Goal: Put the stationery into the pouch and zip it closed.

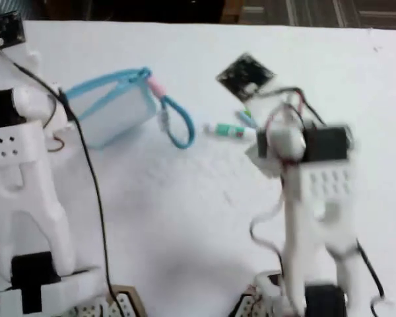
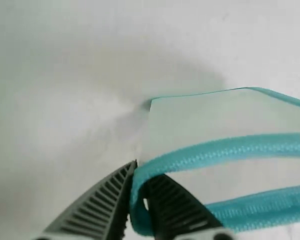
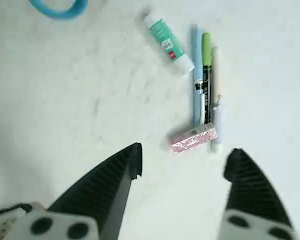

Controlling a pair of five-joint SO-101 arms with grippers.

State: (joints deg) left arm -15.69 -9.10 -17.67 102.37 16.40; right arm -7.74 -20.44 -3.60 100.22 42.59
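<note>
A clear pouch (image 1: 115,112) with a teal zipper edge and a teal wrist loop (image 1: 179,124) lies at the back left of the white table. My left gripper (image 2: 137,192) is shut on the pouch's teal zipper edge (image 2: 200,155) at its corner. The stationery lies right of the pouch: a green-and-white glue stick (image 3: 168,45), a blue pen (image 3: 196,75), a green pen (image 3: 206,70), a pale pen (image 3: 216,100) and a pink eraser (image 3: 193,138). My right gripper (image 3: 185,160) hangs open above them, nearest the eraser. In the high view the glue stick (image 1: 230,131) peeks out beside the right arm.
The white table (image 1: 185,218) has free room in the middle and front. The arm bases stand at the front left (image 1: 26,198) and front right (image 1: 317,224), with cables trailing. A dark edge runs behind the table.
</note>
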